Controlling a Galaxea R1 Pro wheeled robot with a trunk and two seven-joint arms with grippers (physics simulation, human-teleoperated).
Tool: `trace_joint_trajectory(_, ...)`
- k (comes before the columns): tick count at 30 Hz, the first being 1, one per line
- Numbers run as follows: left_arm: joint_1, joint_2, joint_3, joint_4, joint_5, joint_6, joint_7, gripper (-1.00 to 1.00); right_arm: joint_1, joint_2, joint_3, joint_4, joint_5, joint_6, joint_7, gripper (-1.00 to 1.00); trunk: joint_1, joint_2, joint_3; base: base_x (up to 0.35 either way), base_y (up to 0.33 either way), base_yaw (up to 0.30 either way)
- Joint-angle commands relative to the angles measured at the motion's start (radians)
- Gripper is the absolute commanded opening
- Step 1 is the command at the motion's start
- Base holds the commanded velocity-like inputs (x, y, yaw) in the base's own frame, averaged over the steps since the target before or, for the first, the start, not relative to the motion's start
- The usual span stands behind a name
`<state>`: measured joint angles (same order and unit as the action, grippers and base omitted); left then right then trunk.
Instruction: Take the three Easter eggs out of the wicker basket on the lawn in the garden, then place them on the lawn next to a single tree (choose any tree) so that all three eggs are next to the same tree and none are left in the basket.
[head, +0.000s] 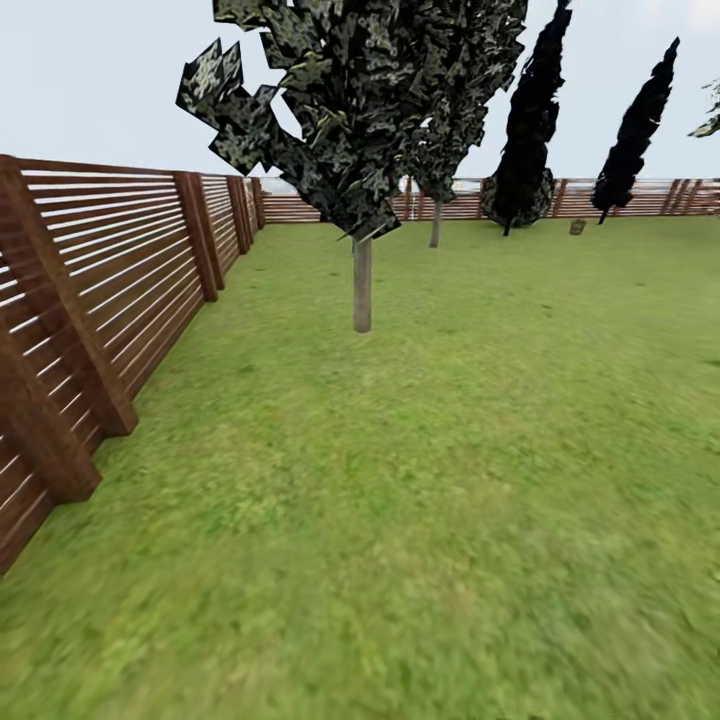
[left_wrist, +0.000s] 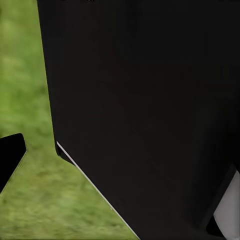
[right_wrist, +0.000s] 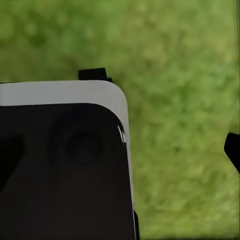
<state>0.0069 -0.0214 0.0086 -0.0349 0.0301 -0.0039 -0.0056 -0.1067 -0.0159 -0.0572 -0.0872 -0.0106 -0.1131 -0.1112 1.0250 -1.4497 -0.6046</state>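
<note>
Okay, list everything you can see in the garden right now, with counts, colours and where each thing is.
Lawn: one, mottled green, covering the ground.
Fence: brown slatted wood, along the left side and the far edge.
Leafy trees: three, dark green crowns on grey-brown trunks; nearer one centre, second behind it, third with only part of its crown in view at the top right edge.
Columnar trees: two, near-black; one by the far fence, one right of it.
Small dark object: one, on the far grass; too small to identify.
Sky: pale grey-blue.
Robot body panels: black; black with white edge, over grass.

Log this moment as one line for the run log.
phase: in transit | ahead: tree on lawn | left side: wooden fence | far right: small brown object, unclear | end effectors: state unclear
</note>
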Motion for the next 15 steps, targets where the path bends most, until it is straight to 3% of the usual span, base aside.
trace_joint_trajectory(1, 0.001, 0.0, 0.001, -0.002, 0.003, -0.001, -0.001, 1.0, -0.001, 0.0, -0.005, 0.001, -0.001, -0.005, 0.0, 1.0, 0.0, 0.0, 0.0, 0.0, 0.0, -0.27)
trace_joint_trajectory(15, 0.001, 0.0, 0.001, -0.002, 0.003, 0.0, -0.001, 1.0, -0.001, 0.001, -0.004, 0.001, 0.001, -0.005, 0.001, 1.0, 0.0, 0.0, 0.012, 0.0, 0.0, -0.27)
